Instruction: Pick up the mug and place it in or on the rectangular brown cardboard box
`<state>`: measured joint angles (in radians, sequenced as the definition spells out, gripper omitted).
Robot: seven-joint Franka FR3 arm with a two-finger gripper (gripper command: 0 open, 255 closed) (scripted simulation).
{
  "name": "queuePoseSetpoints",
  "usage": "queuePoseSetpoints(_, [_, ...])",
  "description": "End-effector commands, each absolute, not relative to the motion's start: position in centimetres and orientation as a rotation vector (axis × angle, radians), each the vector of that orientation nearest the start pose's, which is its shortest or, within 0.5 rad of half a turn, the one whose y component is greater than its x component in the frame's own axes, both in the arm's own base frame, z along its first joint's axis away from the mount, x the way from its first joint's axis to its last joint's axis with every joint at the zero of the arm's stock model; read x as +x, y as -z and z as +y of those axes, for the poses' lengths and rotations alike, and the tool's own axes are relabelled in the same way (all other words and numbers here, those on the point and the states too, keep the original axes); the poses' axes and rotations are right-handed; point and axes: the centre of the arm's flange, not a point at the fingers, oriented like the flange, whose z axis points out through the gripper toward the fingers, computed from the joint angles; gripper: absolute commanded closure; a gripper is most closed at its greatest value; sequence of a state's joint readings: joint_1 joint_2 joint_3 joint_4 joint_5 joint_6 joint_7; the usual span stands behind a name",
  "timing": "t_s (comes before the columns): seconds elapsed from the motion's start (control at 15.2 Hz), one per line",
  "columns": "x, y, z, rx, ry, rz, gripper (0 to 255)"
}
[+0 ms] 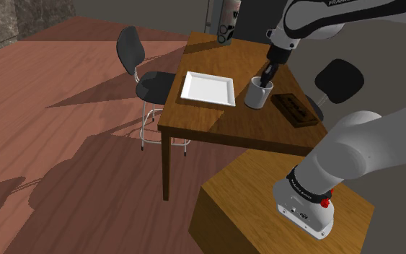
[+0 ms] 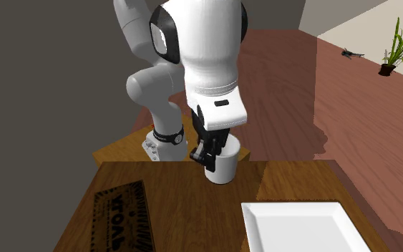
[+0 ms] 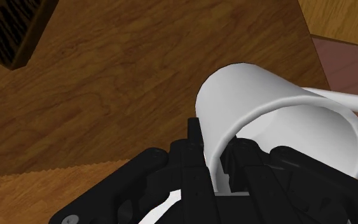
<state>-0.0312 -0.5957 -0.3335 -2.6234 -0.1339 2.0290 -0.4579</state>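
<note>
A white mug (image 1: 257, 94) is at the near right part of the wooden table (image 1: 215, 126), and my black gripper (image 1: 266, 77) comes down onto its rim. The gripper (image 3: 217, 167) is shut on the mug (image 3: 279, 121): one finger is inside the wall and one outside, and the handle points away from the fingers. The mug looks slightly tilted; whether its base touches the table I cannot tell. A flat dark brown rectangular box (image 1: 296, 110) lies just beyond the mug, towards the shoulder view's right. In the second exterior view the gripper (image 2: 210, 159) holds the mug (image 2: 222, 168) near the table's far edge, with the box (image 2: 121, 215) at the lower left.
A shallow white square tray (image 1: 208, 88) lies on the table on the other side of the mug, tray (image 2: 307, 228). A black chair (image 1: 140, 68) stands at the table's left in the shoulder view, and another (image 1: 340, 78) behind the box. My wooden stand (image 1: 266, 195) adjoins the table.
</note>
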Motion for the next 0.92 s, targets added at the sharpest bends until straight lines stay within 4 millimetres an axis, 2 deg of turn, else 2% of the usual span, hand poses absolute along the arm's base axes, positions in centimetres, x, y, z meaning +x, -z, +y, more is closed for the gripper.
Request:
queuePoseSetpoints(0.0, [33.7, -43.7, -13.5, -3.057, 0.010, -0.322, 255])
queuePoseSetpoints(0.4, [33.7, -46.9, -13.5, -3.057, 0.010, -0.322, 255])
queuePoseSetpoints(0.86, [29.7, -47.8, -21.8, -3.057, 0.010, -0.322, 255])
